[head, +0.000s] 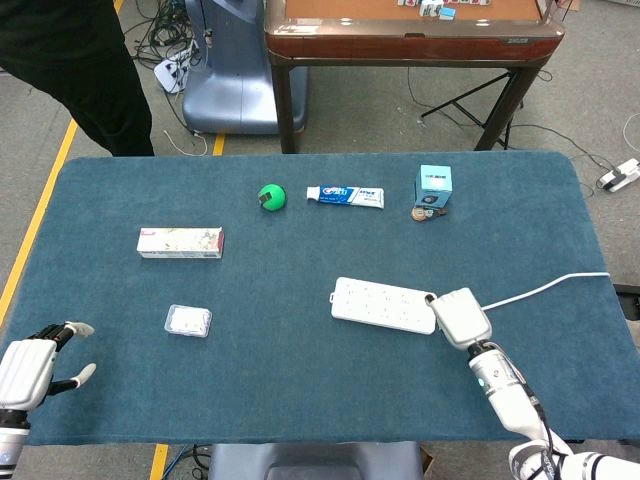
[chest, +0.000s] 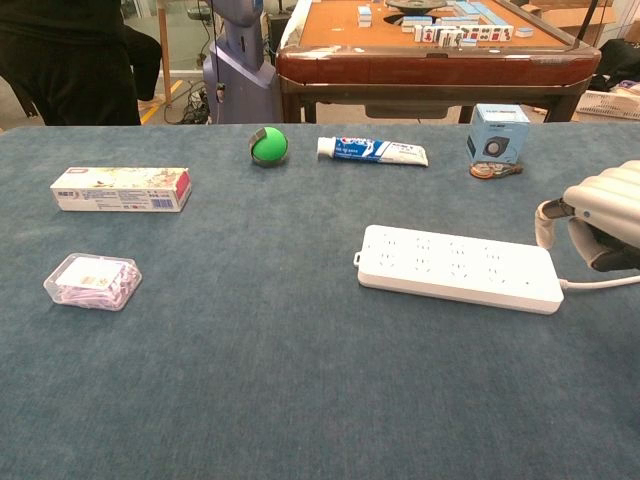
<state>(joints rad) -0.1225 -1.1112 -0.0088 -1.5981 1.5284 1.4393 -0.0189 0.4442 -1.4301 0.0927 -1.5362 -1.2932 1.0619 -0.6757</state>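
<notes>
My right hand (head: 458, 316) hangs just above the right end of the white power strip (head: 383, 304), where its white cable (head: 540, 289) leaves. In the chest view this right hand (chest: 600, 215) comes in from the right edge, thumb and curved fingers apart over the power strip (chest: 460, 268), with nothing in it. Whether it touches the strip is unclear. My left hand (head: 25, 372) rests at the near left corner of the table, fingers spread and empty. It is nearest the small clear plastic box (head: 188, 320).
On the blue cloth table (head: 300, 400) lie a long toothpaste carton (head: 181, 242), a green ball (head: 271, 196), a toothpaste tube (head: 345, 195) and a small blue box (head: 434, 184) with a round brown object beside it. A wooden game table (head: 410, 30) stands behind.
</notes>
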